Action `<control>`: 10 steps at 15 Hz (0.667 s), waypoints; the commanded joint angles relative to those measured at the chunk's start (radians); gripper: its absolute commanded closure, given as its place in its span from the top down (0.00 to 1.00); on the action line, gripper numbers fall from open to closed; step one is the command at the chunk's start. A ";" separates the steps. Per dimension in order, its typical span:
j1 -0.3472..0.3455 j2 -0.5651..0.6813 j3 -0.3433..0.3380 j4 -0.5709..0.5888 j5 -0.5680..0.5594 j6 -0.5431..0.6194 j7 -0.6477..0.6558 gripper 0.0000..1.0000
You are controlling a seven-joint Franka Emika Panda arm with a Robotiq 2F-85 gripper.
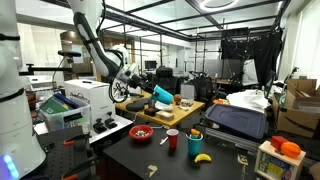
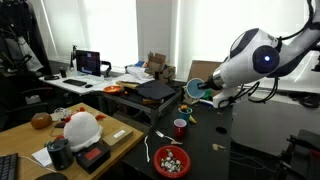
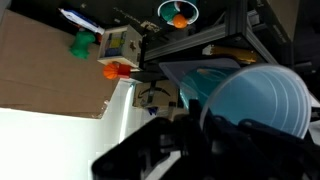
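Slip risk: we see the gripper pinching the cup, tilted in mid-air above the table; a loose pinch could drop it onto the mug at 6 o'clock.

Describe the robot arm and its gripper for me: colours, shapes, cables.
The white robot arm is built of rounded, glossy links with dark grey joints, and a round dark cap sits on one link's end. Loops of black cable hang at the wrist. The gripper is black and blocky. Its fingers are pinching the rim of a light blue plastic cup.
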 commanded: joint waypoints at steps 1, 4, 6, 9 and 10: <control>-0.001 -0.005 -0.004 0.002 0.005 0.016 0.002 0.01; -0.017 0.001 -0.014 0.007 0.022 0.085 0.047 0.01; -0.027 0.003 -0.020 0.005 0.050 0.145 0.077 0.01; -0.039 0.007 -0.028 -0.010 0.151 0.236 0.082 0.01; -0.041 0.009 -0.031 -0.019 0.197 0.257 0.070 0.01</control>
